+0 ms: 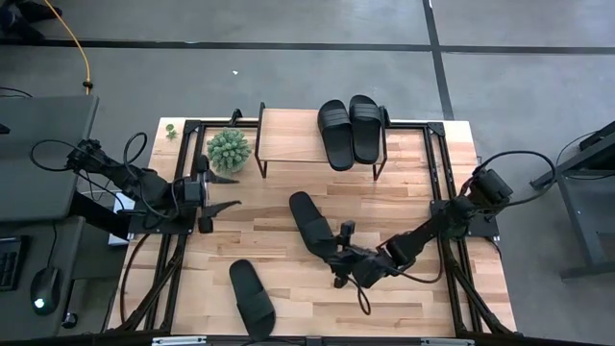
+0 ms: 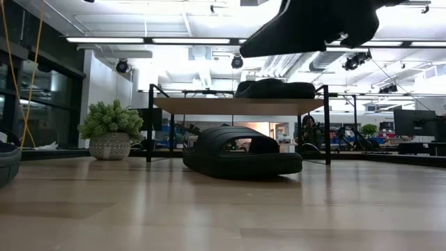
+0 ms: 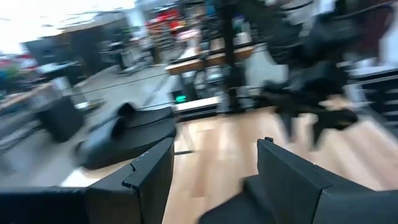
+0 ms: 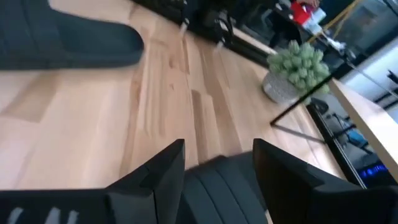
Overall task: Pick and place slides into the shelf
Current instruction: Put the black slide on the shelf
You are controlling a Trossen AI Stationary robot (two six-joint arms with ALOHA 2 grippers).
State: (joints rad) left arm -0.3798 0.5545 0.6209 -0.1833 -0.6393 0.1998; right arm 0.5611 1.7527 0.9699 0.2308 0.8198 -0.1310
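Your right gripper is sitting near the middle of the table, and its fingers are standing a little apart with the black slide between them, so it looks like you are grabbing or about to grab that slide. I cannot tell if the fingers are squeezing it yet. In the low view your right gripper is showing high up at the top of the picture. Your left gripper is waiting by the left side of the table, near the little plant, with its fingers part open and nothing in them. Two slides are already lying side by side on top of the shelf, so I think about half the job is done. One more slide is lying flat on the table near the front edge, well apart from both grippers. The shelf is standing at the back of the table, past your right gripper, so the slide you are working on is needing to go up and back to get there.
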